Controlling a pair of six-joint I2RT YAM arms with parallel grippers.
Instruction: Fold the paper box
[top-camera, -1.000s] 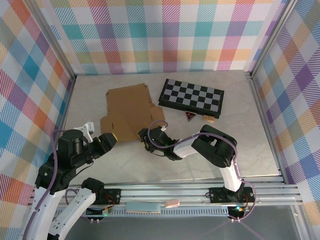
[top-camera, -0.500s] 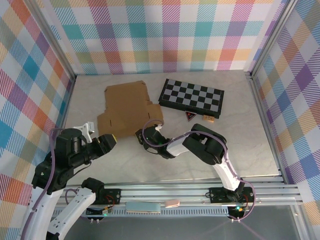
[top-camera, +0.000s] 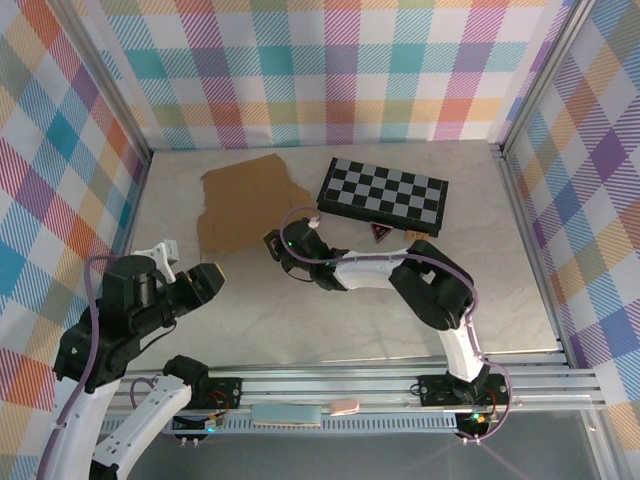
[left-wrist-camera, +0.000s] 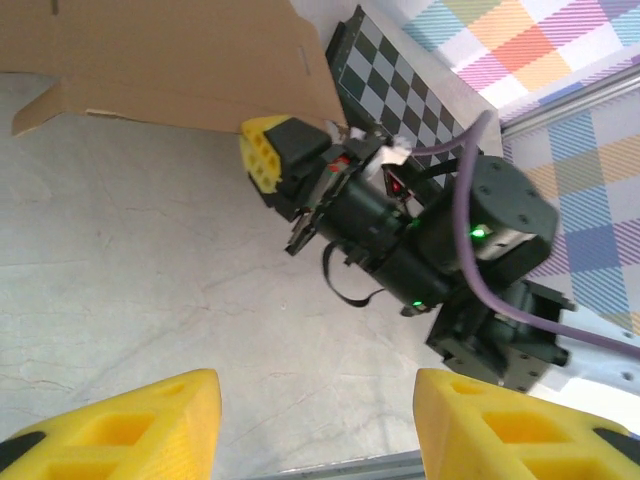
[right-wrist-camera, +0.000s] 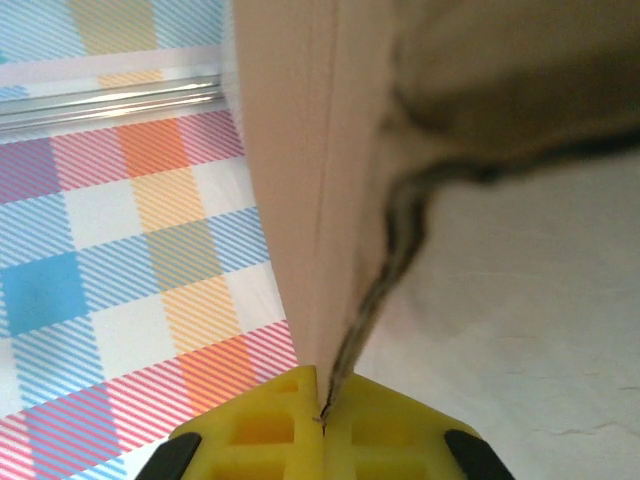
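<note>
On pale table (top-camera: 400, 310) amid plaid walls (top-camera: 330, 70), right pincer (right-wrist-camera: 322, 408) tight on paper box (top-camera: 245, 200), left pincer (left-wrist-camera: 316, 415) agape.

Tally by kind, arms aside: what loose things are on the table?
paper box: 1
checkered board: 1
dark triangular piece: 1
tan block: 1
Total: 4
</note>
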